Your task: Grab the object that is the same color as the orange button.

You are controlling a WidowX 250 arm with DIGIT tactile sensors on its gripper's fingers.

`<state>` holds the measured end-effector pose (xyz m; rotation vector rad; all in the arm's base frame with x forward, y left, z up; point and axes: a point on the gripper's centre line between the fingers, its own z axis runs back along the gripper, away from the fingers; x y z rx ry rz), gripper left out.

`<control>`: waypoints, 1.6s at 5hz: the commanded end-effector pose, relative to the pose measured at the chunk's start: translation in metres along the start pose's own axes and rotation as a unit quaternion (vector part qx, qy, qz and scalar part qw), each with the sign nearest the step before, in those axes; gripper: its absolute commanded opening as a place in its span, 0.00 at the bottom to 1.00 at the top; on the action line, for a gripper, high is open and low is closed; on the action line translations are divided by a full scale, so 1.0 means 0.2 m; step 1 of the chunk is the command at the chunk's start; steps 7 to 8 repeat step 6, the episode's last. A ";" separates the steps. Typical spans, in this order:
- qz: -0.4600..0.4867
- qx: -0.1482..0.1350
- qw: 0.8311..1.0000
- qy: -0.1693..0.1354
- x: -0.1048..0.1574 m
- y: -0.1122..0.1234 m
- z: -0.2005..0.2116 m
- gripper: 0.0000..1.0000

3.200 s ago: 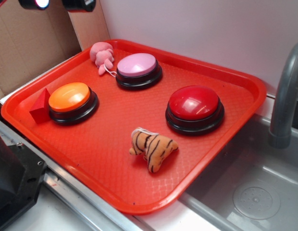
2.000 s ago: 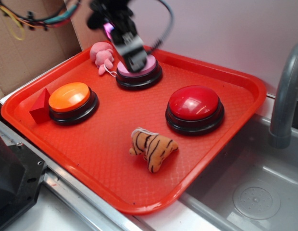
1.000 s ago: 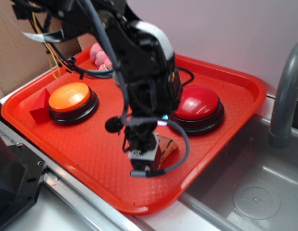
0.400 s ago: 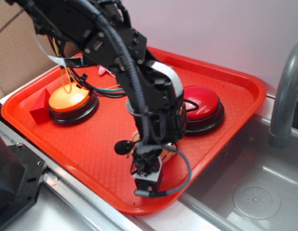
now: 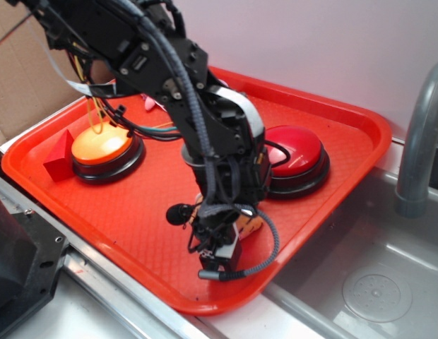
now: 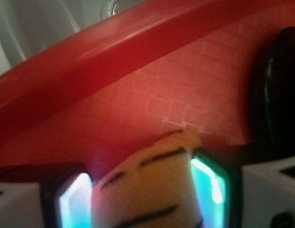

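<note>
Wrist view: tiger (image 6: pixel 147 190) sits between the two fingers (image 6: pixel 211 183), one lit pad on each flank; whether they are pinching it or just bracketing it I cannot tell. Tiger lies on the tray (image 6: pixel 138 71) floor near the front rim, black base of the red button (image 5: pixel 298 152) just beside it

Step in hand, as I judge it: close on the tiger. To do it well, squeeze across the soft body at mid-length, let the plush compress before lifting, then raise straight up, clear of the red button and rim

Exterior view: arm reaches from the left rear over the tray, wrist pitched steeply down, gripper (image 5: pixel 220 236) at tray level over the tiger, mostly hiding it. Orange button (image 5: pixel 101 147) sits well apart at left, untouched
</note>
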<state>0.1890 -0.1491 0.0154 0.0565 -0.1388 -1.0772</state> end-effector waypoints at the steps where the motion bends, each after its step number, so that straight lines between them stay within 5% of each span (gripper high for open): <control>1: 0.098 0.009 0.995 -0.028 -0.06 0.09 0.26 0.00; 3: 0.344 0.020 0.938 -0.031 -0.21 0.41 0.64 0.00; 5: 0.558 0.061 0.827 -0.027 -0.38 0.55 0.81 0.00; 8: 0.571 0.048 0.820 -0.011 -0.40 0.57 0.81 0.00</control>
